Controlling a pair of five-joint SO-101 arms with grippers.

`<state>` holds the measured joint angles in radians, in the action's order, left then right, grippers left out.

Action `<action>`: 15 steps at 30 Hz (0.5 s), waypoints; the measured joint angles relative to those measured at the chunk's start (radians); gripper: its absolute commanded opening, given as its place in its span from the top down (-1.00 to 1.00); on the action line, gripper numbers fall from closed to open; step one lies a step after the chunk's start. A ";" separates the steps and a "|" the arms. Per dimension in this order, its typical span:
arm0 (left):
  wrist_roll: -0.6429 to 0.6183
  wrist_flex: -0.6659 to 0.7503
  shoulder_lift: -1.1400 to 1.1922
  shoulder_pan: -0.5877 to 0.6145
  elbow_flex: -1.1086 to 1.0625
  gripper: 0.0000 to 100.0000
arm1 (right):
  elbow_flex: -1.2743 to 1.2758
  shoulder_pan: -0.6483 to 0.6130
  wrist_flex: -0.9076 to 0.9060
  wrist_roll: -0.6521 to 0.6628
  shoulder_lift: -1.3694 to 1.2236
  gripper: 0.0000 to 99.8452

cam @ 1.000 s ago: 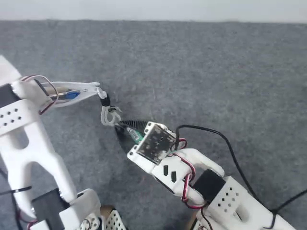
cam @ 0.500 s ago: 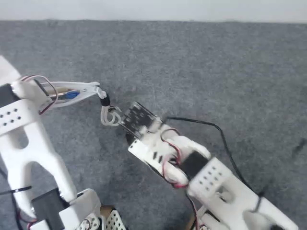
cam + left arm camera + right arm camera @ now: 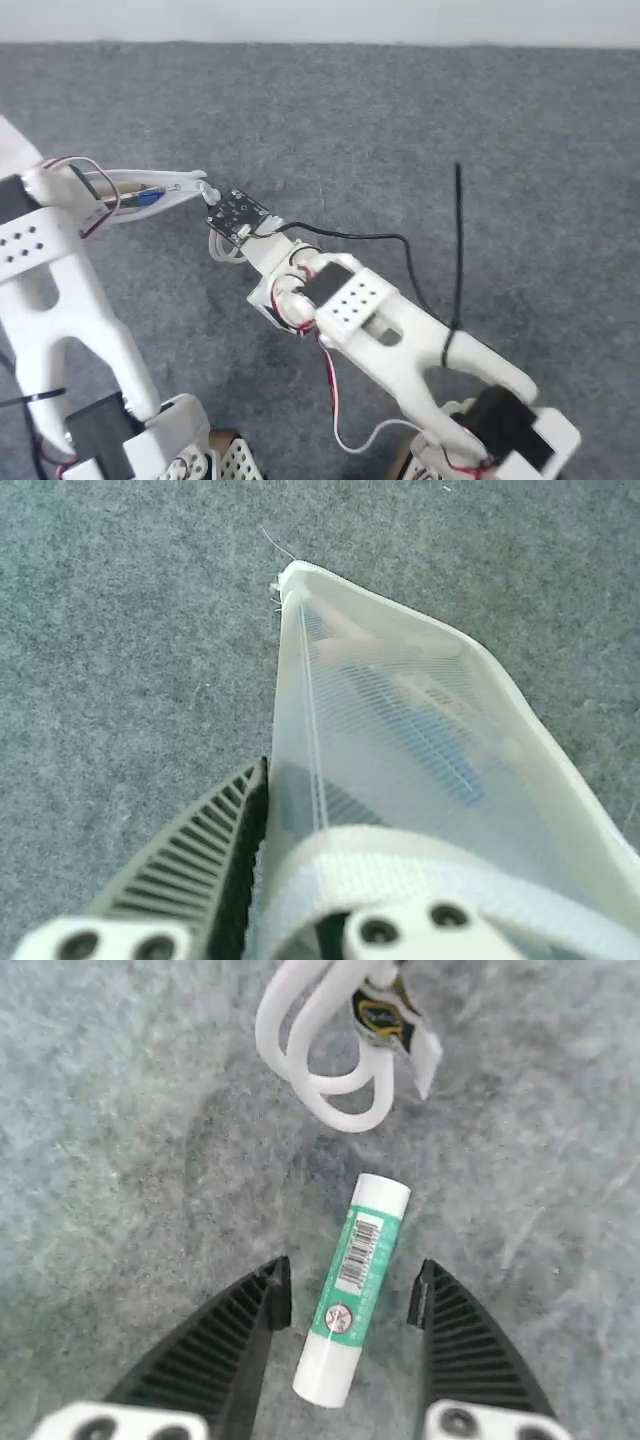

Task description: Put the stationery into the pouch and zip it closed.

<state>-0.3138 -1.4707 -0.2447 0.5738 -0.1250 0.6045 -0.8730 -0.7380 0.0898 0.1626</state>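
Grey felt tabletop, w/ our right gripper point(image 3: 350, 1278) part open, jaws either side of the glue stick point(image 3: 352, 1250) lying flat betw. them, untouched; it's prob. light, rigid, smooth & apt to roll, so we'd pinch mid-barrel, while our left gripper point(image 3: 150, 192) clamps the soft pouch point(image 3: 420, 740).

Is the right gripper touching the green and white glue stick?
Apart. In the right wrist view the glue stick lies between the open fingers of the right gripper, with carpet showing on both sides.

Grey felt tabletop point(image 3: 500, 120), pale wall point(image 3: 320, 20) behind
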 measured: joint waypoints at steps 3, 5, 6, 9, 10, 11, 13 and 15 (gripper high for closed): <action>0.000 0.000 0.000 0.006 0.000 0.98 | -0.044 0.020 0.000 0.000 -0.072 0.62; 0.000 0.002 0.000 0.021 0.000 0.98 | -0.075 0.035 0.000 0.000 -0.121 0.62; 0.000 0.002 0.002 0.031 0.000 0.98 | -0.091 0.040 0.000 0.000 -0.146 0.62; 0.000 0.003 0.002 0.041 0.000 0.98 | -0.130 0.041 0.000 0.000 -0.224 0.62; -0.003 0.006 0.002 0.041 0.000 0.98 | -0.141 0.040 0.000 0.000 -0.249 0.62; -0.011 0.008 0.002 0.043 0.000 0.98 | -0.153 0.040 0.000 0.000 -0.273 0.62; -0.021 0.009 0.002 0.043 0.000 0.98 | -0.180 0.040 0.000 0.000 -0.318 0.62; -0.025 0.009 0.002 0.043 0.000 0.98 | -0.210 0.040 0.000 0.000 -0.362 0.64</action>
<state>-0.3383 -1.4615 -0.2432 0.6168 -0.1250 0.3943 -0.8332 -0.7380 0.0898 -0.1995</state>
